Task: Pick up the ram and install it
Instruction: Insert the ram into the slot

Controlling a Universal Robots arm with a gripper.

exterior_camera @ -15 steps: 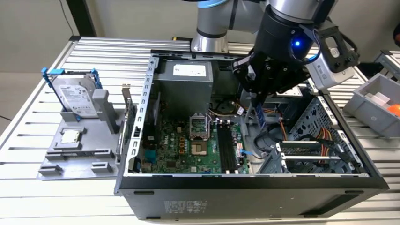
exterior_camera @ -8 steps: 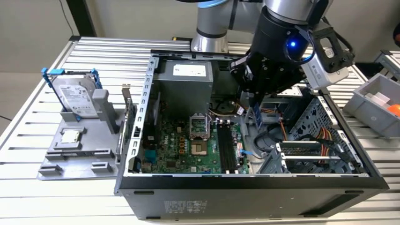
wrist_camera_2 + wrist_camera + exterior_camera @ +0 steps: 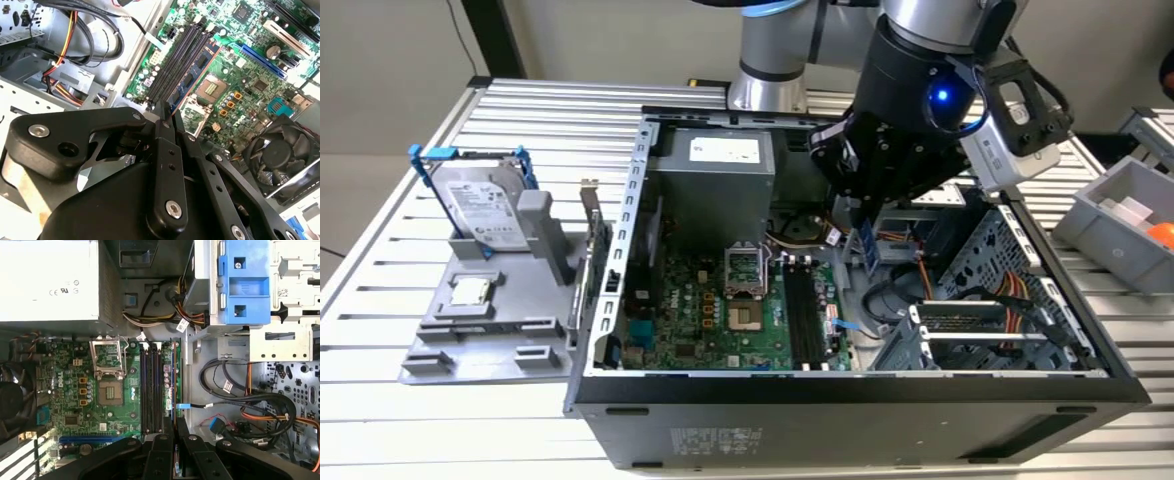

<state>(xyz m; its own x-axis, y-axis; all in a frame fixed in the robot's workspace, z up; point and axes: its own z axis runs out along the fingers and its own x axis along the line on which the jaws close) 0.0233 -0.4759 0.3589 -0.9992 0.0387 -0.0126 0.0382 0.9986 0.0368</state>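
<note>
My gripper [image 3: 865, 228] reaches down into the open computer case [image 3: 854, 385] and is shut on the ram [image 3: 867, 247], a thin board standing on edge between the fingers. In both wrist views the ram [image 3: 192, 77] [image 3: 174, 390] runs out from the closed gripper [image 3: 167, 112] [image 3: 175, 422], parallel to the black memory slots [image 3: 172, 62] [image 3: 151, 387]. It hangs above the motherboard [image 3: 720, 330], just beside the slots [image 3: 803, 315] on the exterior view's right. I see no contact with them.
The power supply [image 3: 720, 170] sits at the case's back, and the open processor socket [image 3: 744, 270] lies beside the slots. Cables [image 3: 987, 300] and a drive cage [image 3: 240, 285] crowd the exterior view's right. Outside, a grey tray [image 3: 480, 350] carries a hard drive [image 3: 480, 205] and a chip [image 3: 467, 290].
</note>
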